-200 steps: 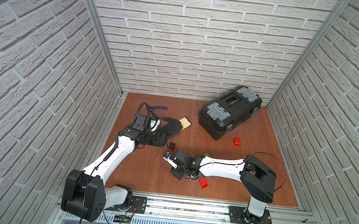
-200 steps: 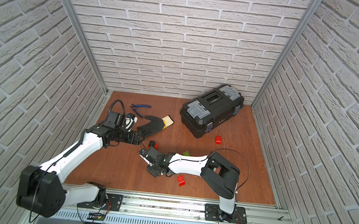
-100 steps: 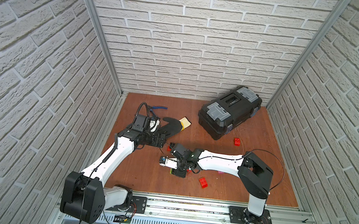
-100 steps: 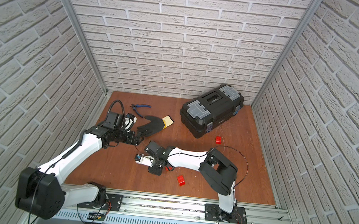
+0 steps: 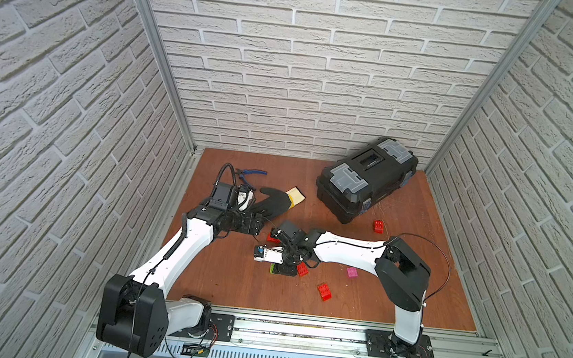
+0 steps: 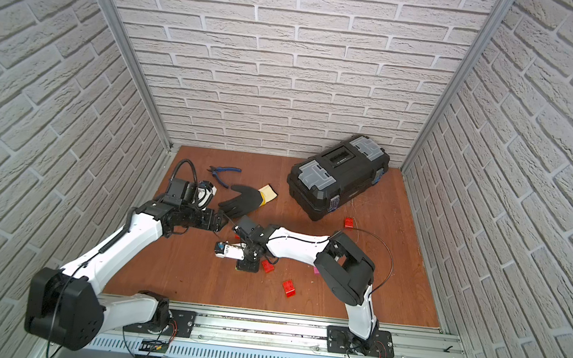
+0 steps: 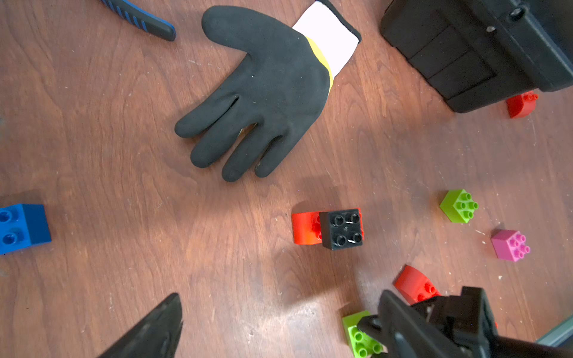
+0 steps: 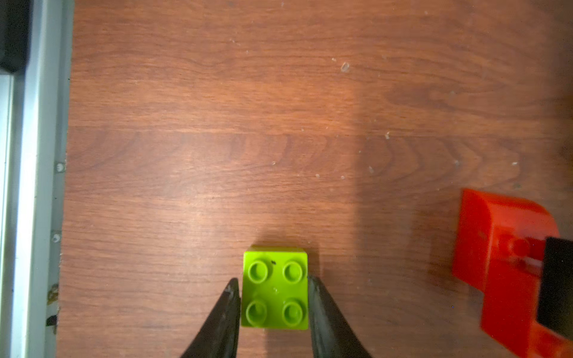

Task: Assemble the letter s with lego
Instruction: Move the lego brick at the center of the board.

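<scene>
Straddling a lime green brick (image 8: 275,297) that sits studs-up on the wooden table (image 8: 279,93), the right gripper (image 8: 273,281) keeps a narrow set, both fingers against the brick's sides, toward the front middle of the table. The left gripper (image 5: 258,226) hangs wide and empty near the fingertips of a black glove (image 7: 266,93).

No letter seems to be taking shape yet. Only a red-and-black pair (image 7: 328,229) is joined, while a second lime green brick (image 7: 459,206), a pink brick (image 7: 511,245), a blue brick (image 7: 21,227), a curved red brick (image 7: 414,283) and a red brick (image 5: 324,292) lie apart. The step looks like the fetching or the setting down of one piece; which of the two, the views do not settle. Next, the piece needs lining up stud to socket with a neighbour, then a square press down.

In both top views the gripped brick is almost wholly hidden under the gripper. The blue brick is cut by the frame edge. A black shape overlapping a curved red brick in the right wrist view is most likely the black brick of the joined pair.
</scene>
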Robot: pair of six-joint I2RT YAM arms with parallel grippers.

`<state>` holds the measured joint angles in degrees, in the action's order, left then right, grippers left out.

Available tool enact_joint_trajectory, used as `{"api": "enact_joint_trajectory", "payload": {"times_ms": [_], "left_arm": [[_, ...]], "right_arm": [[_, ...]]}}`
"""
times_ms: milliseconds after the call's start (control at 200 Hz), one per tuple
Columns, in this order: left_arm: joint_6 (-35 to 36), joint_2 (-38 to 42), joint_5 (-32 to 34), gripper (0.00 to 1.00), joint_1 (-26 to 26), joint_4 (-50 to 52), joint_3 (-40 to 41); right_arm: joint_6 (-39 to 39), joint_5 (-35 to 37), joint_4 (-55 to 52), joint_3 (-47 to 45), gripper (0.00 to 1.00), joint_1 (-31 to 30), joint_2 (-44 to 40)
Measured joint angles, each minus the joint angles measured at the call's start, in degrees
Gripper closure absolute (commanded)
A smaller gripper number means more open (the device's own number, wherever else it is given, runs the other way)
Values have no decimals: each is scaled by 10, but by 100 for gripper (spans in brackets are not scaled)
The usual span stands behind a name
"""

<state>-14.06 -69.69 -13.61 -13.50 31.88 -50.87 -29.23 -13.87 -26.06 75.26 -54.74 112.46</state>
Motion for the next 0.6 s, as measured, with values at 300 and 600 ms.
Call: {"api": "enact_joint_trajectory", "payload": {"times_ms": [300,600], "left_arm": [[1,0,0,2,0,1,0],[4,0,-4,2,0,1,0]], "right_arm": [[3,1,-3,4,58,0,22],[24,3,-4,-6,33,2,-15]]}}
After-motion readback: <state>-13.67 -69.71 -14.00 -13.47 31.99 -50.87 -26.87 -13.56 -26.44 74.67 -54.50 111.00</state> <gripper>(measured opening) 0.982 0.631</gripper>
